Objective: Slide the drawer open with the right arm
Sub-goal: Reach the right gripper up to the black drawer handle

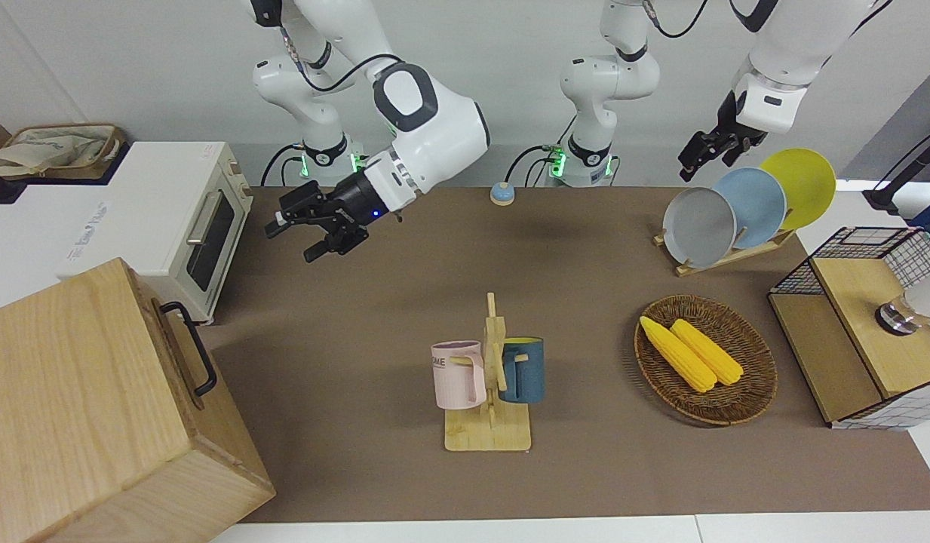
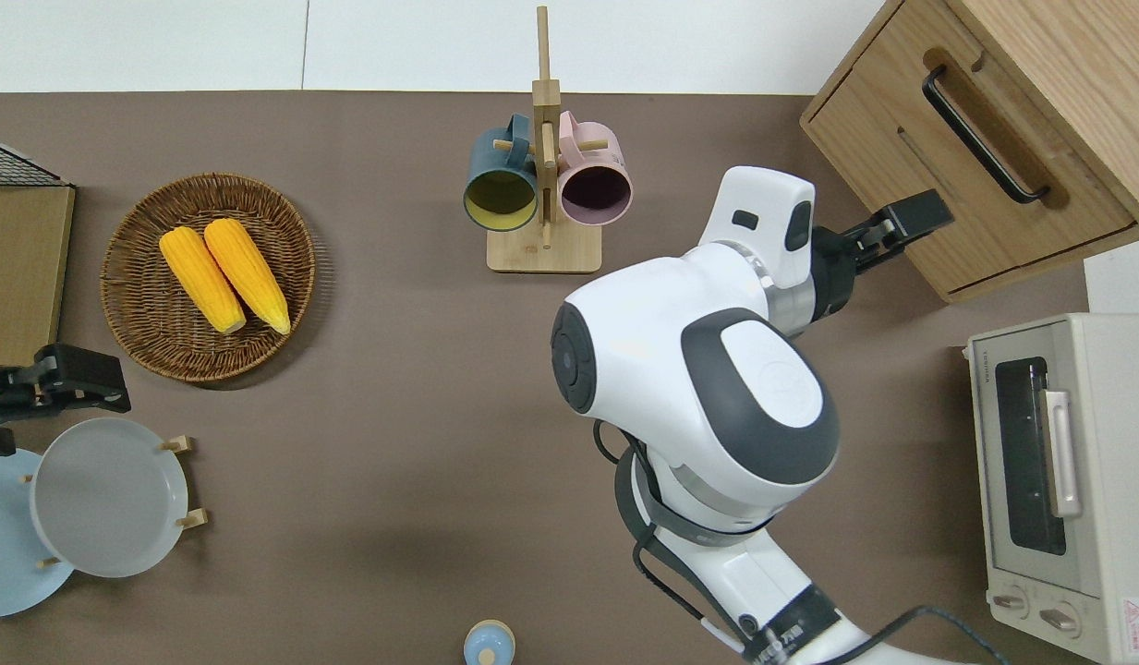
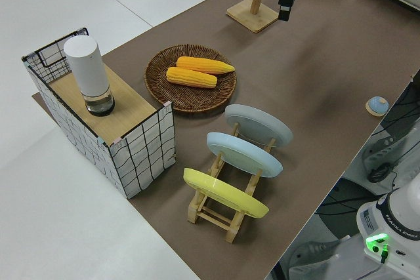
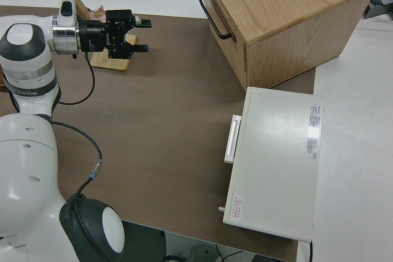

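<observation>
Light wood is my target: the drawer [image 2: 971,175] sits closed in the big box [image 1: 65,392] at the right arm's end of the tabletop [image 1: 359,339], farther from the robots than the toaster oven [image 2: 1068,480]. My right gripper [image 4: 140,35] hangs in the air short of the black handle [image 2: 983,135], jaws open. The left arm is parked. I judge the risk is misalignment: if I come in skewed, one jaw may strike the drawer front instead of straddling the bar.
</observation>
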Motion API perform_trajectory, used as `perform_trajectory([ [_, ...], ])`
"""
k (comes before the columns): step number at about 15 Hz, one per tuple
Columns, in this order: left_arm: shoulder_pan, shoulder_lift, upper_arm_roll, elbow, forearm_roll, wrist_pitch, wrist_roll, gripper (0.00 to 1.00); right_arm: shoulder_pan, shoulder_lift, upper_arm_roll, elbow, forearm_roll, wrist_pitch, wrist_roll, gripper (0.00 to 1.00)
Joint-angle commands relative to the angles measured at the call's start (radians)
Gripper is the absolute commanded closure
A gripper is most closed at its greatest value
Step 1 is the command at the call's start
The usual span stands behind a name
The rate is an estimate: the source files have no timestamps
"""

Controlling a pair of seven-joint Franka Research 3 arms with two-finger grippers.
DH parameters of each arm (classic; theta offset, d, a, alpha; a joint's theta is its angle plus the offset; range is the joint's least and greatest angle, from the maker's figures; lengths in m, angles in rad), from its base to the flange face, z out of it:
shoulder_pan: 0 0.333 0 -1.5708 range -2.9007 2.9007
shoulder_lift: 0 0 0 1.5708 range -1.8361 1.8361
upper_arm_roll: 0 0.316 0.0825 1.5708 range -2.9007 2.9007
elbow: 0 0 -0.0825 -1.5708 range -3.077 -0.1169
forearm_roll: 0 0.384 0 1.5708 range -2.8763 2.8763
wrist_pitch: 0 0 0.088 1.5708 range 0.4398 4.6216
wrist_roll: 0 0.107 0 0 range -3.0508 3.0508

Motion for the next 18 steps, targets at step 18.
perform_trajectory([
  [18, -0.004, -0.008, 0.005, 0.0, -0.004, -0.002, 0.01, 0.01, -0.008, 0.159, -0.238, -0.016, -0.329, 0.341, 0.162, 0.067],
])
